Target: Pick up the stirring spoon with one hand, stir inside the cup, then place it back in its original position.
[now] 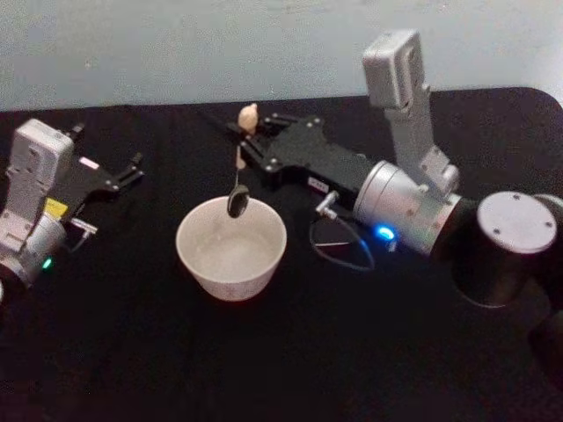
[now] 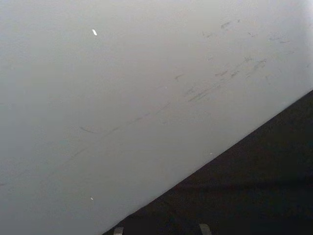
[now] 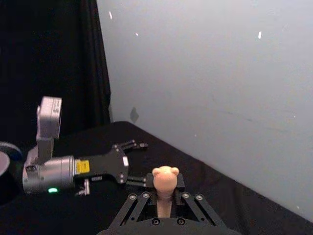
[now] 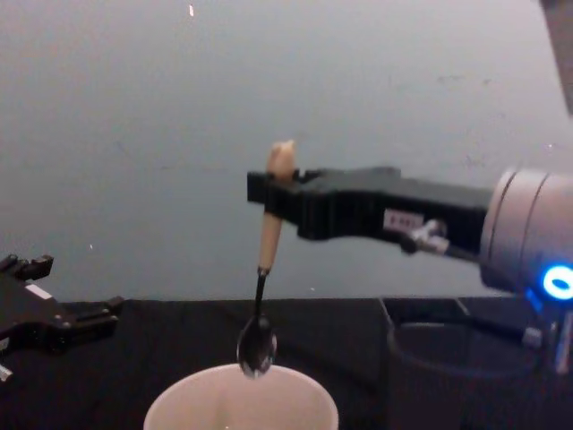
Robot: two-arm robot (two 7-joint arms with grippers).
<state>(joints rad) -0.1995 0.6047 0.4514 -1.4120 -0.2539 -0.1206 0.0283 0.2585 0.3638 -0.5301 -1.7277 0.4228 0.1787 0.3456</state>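
Observation:
The cream-white cup (image 1: 231, 248) stands in the middle of the black table, and its rim also shows low in the chest view (image 4: 240, 399). My right gripper (image 1: 245, 141) is shut on the beige handle of the stirring spoon (image 1: 238, 171), just under its small knobbly figure (image 3: 165, 177). The spoon (image 4: 261, 287) hangs almost upright. Its metal bowl (image 4: 256, 346) sits just above the cup's far rim. The dark square holder (image 1: 341, 244) stands right of the cup, under the right wrist (image 4: 439, 367). My left gripper (image 1: 130, 172) rests open at the far left.
The right arm's silver wrist and dark joint (image 1: 510, 242) fill the table's right side. A pale wall (image 1: 220, 44) runs behind the table's far edge. The left gripper (image 3: 133, 161) is held above the table, well away from the cup.

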